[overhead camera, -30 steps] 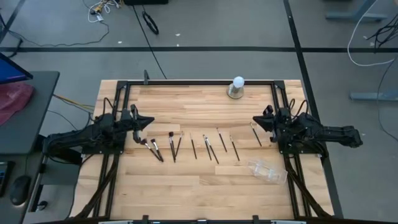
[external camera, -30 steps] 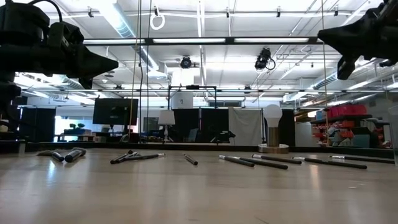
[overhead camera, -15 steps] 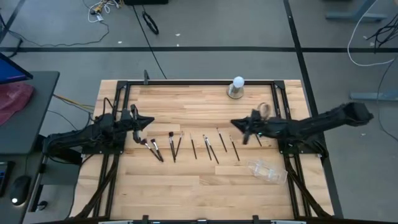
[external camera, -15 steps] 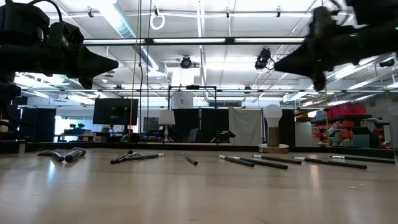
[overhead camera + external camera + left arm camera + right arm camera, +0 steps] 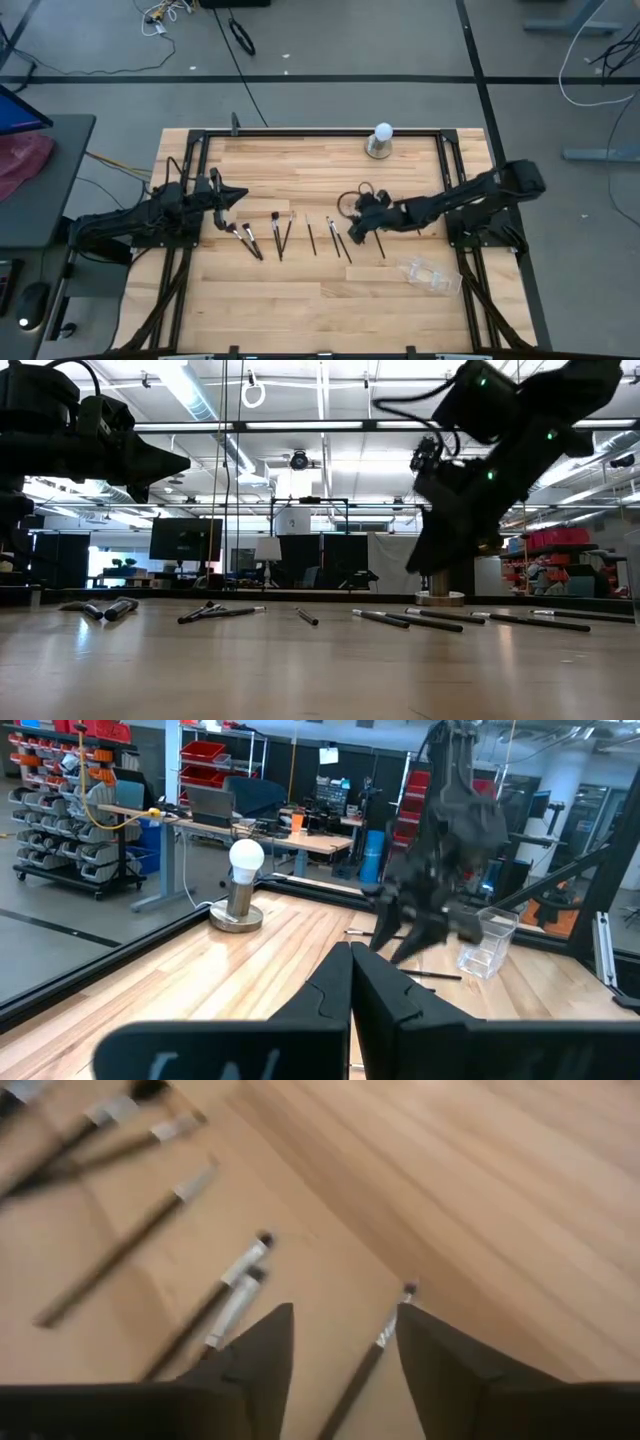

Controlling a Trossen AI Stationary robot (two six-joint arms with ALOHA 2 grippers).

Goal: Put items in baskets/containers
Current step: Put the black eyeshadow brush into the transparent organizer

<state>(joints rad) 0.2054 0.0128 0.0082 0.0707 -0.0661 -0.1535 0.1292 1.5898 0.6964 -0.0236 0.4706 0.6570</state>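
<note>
1. The clear organiser point(image 5: 428, 276) lies nearest the worktop's point(image 5: 300, 310) front edge, at about 4 o'clock from the worktop's middle. It looks to be standing upright, empty. It is probably light and slick, so likely to skid if nudged, but is already upright for things to go in.

2. The makeup brushes point(image 5: 279, 236) lie in a loose row across the middle, from 9 o'clock towards 3 o'clock. They seem thin, stiff and very light, lying flat on the wood. Judged best taken mid-handle; the bristle ends are soft and would give no firm hold.

3. The right end effector point(image 5: 352, 229) hangs over the row's right part, fingers spread apart and holding nothing. In its wrist view, one slim brush point(image 5: 368, 1355) lies in the gap between the fingers, a fair first pick.

4. The left end effector point(image 5: 237, 197) waits at 9 o'clock, raised off the worktop, fingers pressed together and empty.

5. Farthest, at 12 o'clock, stands a white ball on a metal base point(image 5: 380, 141).
</note>
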